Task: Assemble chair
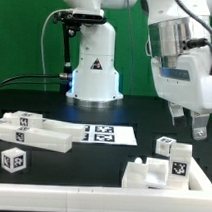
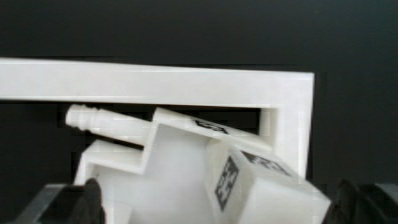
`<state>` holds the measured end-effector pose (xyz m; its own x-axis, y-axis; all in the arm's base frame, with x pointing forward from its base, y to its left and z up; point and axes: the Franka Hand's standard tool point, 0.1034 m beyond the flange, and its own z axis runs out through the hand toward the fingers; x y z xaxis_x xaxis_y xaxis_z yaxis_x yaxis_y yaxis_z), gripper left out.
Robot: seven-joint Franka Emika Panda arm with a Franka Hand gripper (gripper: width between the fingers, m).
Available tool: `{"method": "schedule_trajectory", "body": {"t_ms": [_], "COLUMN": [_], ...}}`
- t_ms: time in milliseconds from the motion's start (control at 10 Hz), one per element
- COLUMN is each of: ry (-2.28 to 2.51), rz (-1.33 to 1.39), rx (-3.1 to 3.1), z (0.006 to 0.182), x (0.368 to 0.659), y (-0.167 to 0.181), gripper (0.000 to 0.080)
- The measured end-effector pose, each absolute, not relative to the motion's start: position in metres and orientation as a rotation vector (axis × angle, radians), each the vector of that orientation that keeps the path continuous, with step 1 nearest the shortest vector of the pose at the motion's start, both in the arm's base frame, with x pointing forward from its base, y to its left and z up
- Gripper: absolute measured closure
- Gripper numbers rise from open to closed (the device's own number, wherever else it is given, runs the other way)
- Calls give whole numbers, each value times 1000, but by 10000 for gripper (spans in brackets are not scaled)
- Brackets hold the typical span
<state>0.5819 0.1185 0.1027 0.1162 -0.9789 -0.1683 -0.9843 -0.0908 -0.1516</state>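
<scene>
Claw (image 1: 196, 125) spread wide, pinching nothing; it hangs above the desk (image 1: 143, 121) at the exterior view's right.

Target lies directly below the claw: a stepped cluster of white chair parts (image 1: 161, 166), tagged faces toward the camera, standing on the desk inside the corner of a white frame (image 2: 294, 95).

In the wrist view the cluster (image 2: 187, 165) fills the middle, with the two fingertips (image 2: 71, 203) dark on either side of it and apart from it. A short threaded peg (image 2: 98, 120) juts sideways from the cluster toward the frame.

Judgement: next move is a straight descent; the spread looks wide enough to straddle the block.

Other loose chair pieces (image 1: 33, 131) lie well apart at the exterior view's left, beyond the marker board (image 1: 105, 133).
</scene>
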Motion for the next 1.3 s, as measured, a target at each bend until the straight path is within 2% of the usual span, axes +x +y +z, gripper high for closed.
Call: {"method": "schedule_trajectory", "body": {"t_ms": [200, 600, 1000, 1300], "ry": [1782, 1314, 1305, 909], "rz": [5, -67, -72, -98], "rx": [-2305, -2621, -2624, -2812], "z": [102, 100, 102, 99], "x": [582, 558, 560, 550], "y": [117, 79, 80, 64], "gripper": [150, 150, 150, 150]}}
